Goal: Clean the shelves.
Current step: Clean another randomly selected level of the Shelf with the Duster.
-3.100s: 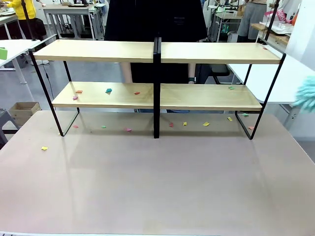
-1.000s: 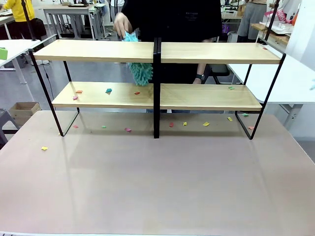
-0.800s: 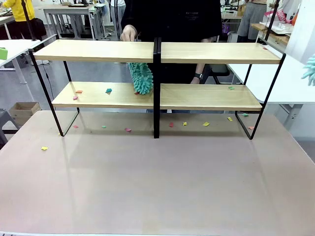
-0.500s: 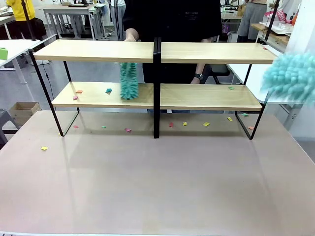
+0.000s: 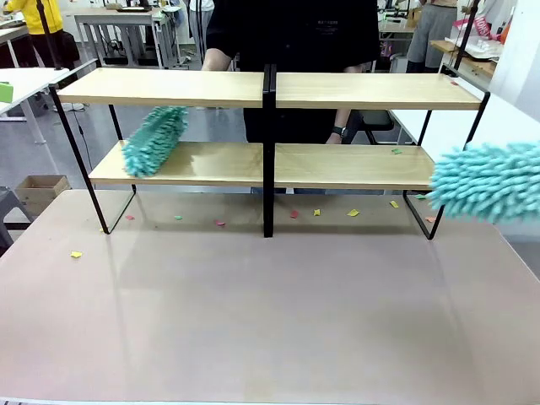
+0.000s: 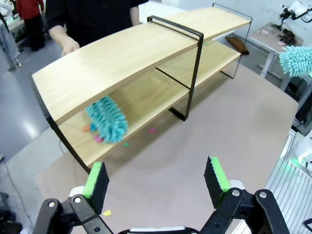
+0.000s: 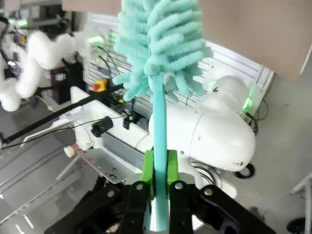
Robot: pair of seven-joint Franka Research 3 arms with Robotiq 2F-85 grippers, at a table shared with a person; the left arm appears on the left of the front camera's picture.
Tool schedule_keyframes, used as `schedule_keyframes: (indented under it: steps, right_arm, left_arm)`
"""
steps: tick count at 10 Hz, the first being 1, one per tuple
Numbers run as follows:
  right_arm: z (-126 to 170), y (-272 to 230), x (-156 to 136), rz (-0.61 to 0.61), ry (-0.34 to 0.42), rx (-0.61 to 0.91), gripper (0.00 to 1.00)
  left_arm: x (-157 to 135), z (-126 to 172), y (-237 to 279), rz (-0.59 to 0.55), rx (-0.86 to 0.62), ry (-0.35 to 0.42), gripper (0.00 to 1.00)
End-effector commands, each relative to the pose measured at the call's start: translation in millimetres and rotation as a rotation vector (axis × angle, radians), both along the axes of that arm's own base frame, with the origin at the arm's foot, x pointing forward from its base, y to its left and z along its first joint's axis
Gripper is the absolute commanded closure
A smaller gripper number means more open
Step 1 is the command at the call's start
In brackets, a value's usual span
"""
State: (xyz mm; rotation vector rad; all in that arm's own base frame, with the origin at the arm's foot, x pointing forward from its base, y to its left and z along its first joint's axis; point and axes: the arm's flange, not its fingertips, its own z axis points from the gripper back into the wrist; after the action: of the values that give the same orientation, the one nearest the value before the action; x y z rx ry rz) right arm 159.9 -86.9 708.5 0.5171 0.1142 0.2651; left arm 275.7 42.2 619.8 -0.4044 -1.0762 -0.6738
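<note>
**Front view.** We log the shelves (image 5: 270, 89), a wide two-tier rack of light wooden boards on a thin black metal frame with a central black post. They stand across the 12 o'clock side of the matte beige table (image 5: 270, 321). A first teal duster (image 5: 154, 139), long and fluffy, is being swept over the lower left board at 10 o'clock by the person behind the rack. A second teal duster (image 5: 489, 181) of the same kind enters at 3 o'clock, in front of the rack's right leg. We cannot tell whether it touches the frame. Small coloured paper scraps (image 5: 219, 223) lie on the table beneath the lower boards, with one yellow piece apart at 9 o'clock. A person (image 5: 295, 34) in a dark top stands behind the rack at 12 o'clock.

**Left wrist view.** The left gripper (image 6: 156, 176) is at 6 o'clock, above bare table. Its jaws are spread wide, green pads well apart, nothing between them. The shelves run from 9 to 1 o'clock. The first teal duster sweeps over the lower board at 9 o'clock, with scraps just beside it. The person's hand (image 6: 68, 46) is at 11 o'clock, beyond the top board. The second teal duster shows at 2 o'clock, off the rack's far end.

**Right wrist view.** The right gripper (image 7: 160, 168) is at 6 o'clock. Its jaws are clamped fully onto the slim teal handle of the second teal duster, whose fluffy head is at 12 o'clock.
</note>
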Motion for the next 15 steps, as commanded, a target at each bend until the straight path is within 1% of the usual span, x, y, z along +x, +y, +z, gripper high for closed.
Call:
schedule_keyframes:
  steps: [1,2,3,4,5,6,7,8,9,10,11,12,14,15]
  right_arm:
    - [-9,52,22,0.019,-0.086,-0.038,0.88]
    - [-18,71,27,-0.086,-0.138,-0.091,0.88]
    - [-27,94,30,-0.07,-0.157,-0.079,0.88]
    - [-35,113,31,-0.101,-0.206,-0.079,0.88]
    - [-41,129,35,-0.015,-0.153,-0.11,0.88]
    - [-40,115,36,0.278,0.012,-0.108,0.88]
    - [-38,96,41,0.295,0.131,-0.139,0.88]
    - [-33,72,35,0.332,0.147,-0.08,0.88]
    - [-27,39,24,0.299,0.142,-0.027,0.88]
    - [-28,11,10,0.248,0.132,-0.03,0.88]
    - [-30,-3,0,0.223,0.126,-0.025,0.88]
    - [-33,-6,-3,0.215,0.125,-0.034,0.88]
    - [-39,11,11,0.216,0.123,-0.028,0.88]
    - [-41,26,19,0.196,0.103,-0.017,0.88]
  left_arm:
    - [-1,0,-1,0.009,0.006,0.004,0.0]
    - [-1,0,-1,0.009,0.006,0.004,0.0]
    - [-1,0,-1,0.009,0.006,0.004,0.0]
    - [-1,0,-1,0.009,0.006,0.004,0.0]
    - [-1,0,-1,0.009,0.006,0.004,0.0]
    - [-1,0,-1,0.009,0.006,0.004,0.0]
    - [-1,0,-1,0.009,0.006,0.004,0.0]
    - [-1,0,-1,0.009,0.006,0.004,0.0]
    - [-1,0,-1,0.009,0.006,0.004,0.0]
    - [-1,0,-1,0.009,0.006,0.004,0.0]
    - [-1,0,-1,0.009,0.006,0.004,0.0]
    - [-1,0,-1,0.009,0.006,0.004,0.0]
    - [-1,0,-1,0.009,0.006,0.004,0.0]
    - [-1,0,-1,0.009,0.006,0.004,0.0]
